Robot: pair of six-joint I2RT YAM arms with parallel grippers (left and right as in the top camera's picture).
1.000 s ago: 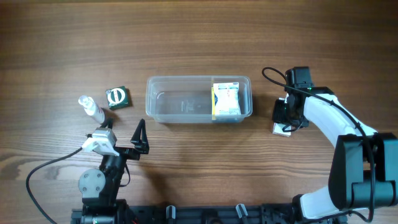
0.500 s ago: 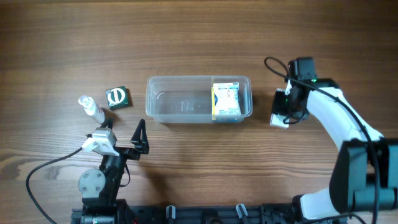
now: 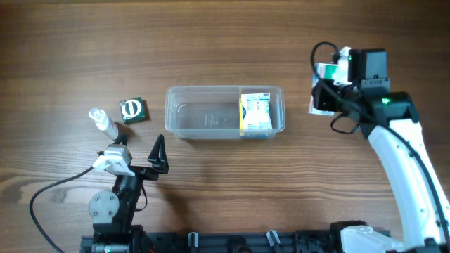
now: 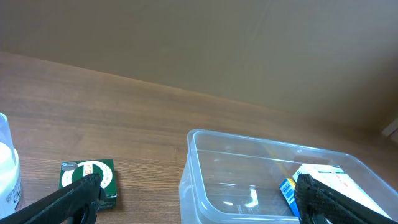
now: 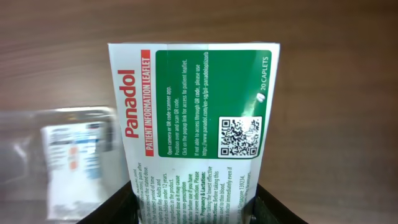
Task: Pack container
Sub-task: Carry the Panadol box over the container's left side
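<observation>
The container, a clear plastic tub, lies at the table's middle with a white, yellow and blue box at its right end. My right gripper hangs to the right of the tub, shut on a white and green Panadol box. In the right wrist view that box fills the frame between the jaws of my right gripper, and the container is a blur at the left. My left gripper rests open near the front edge. Its wrist view shows the container ahead.
A small dark green box and a small white bottle lie left of the tub. Both show in the left wrist view, the green box beside the left finger and the bottle at the frame's edge.
My right gripper has lifted the Panadol box off the table to the right of the tub and carried it toward the far side. The left arm has not moved.
</observation>
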